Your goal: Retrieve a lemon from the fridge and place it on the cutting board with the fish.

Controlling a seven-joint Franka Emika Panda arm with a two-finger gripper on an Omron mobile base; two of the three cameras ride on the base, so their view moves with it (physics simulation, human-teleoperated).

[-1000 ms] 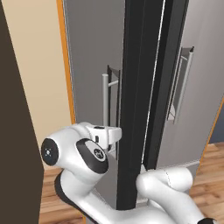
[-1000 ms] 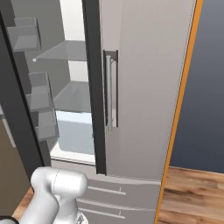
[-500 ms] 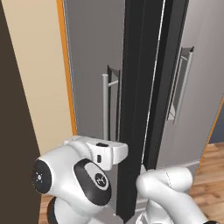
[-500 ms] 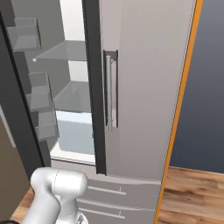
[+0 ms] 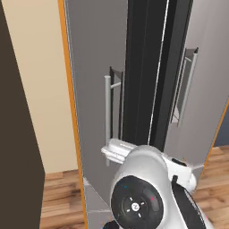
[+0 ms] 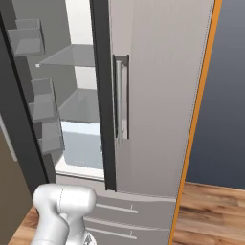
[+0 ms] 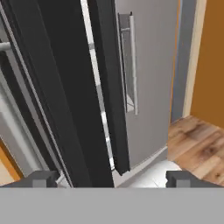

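Fridge (image 6: 158, 95) is the biggest thing up: left door (image 5: 96, 89) swung out and seen edge-on, right door shut. Through the gap: white interior, glass shelf (image 6: 67, 57), door bins (image 6: 45, 103) on the open door's inner face, pale drawer (image 6: 83, 143) low down. Grey lower drawers (image 6: 129, 215) under the shut door. Wood floor (image 6: 215, 210) to the right of the fridge. Silver bar handle (image 6: 119, 100) on the shut door. Claw (image 7: 113, 178) wide open, nothing between the tips (image 7: 41, 178), pointing at the open door's dark edge. Can't tell where the lemon is.
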